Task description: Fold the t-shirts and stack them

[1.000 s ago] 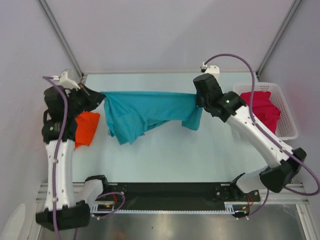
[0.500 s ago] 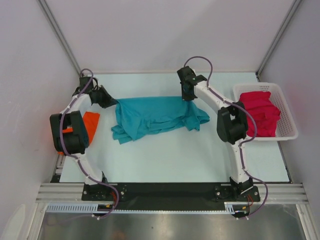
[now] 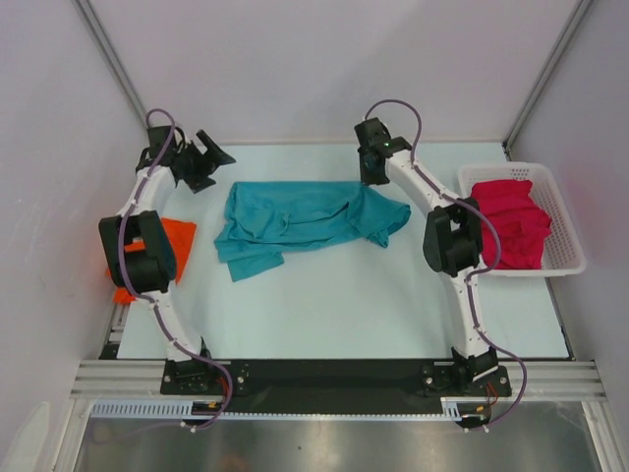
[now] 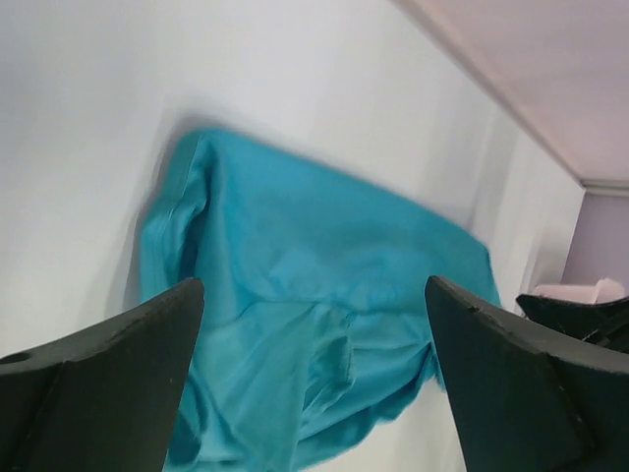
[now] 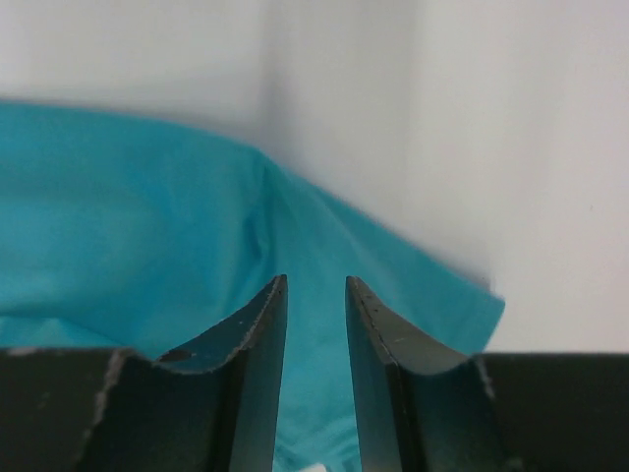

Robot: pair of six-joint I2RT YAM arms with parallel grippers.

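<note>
A teal t-shirt (image 3: 300, 218) lies spread and rumpled across the far middle of the table. Just off its left end, my left gripper (image 3: 216, 162) hovers with its jaws wide open and empty. In the left wrist view the teal t-shirt (image 4: 324, 285) shows between the spread fingers (image 4: 118, 374). My right gripper (image 3: 371, 177) is over the shirt's far right edge, its jaws parted by a narrow gap with the teal cloth (image 5: 147, 226) lying beneath them. An orange t-shirt (image 3: 177, 241) lies at the left, partly behind my left arm. The magenta t-shirt (image 3: 511, 218) sits bunched in the basket.
A white slotted basket (image 3: 568, 236) stands at the table's right edge. The table's back wall rises just behind both grippers. The black rail with the arm bases (image 3: 334, 379) runs along the near edge.
Both grippers have let go of the teal t-shirt, which now rests on the table. The left gripper opened wide and moved lower; the right opened slightly.
</note>
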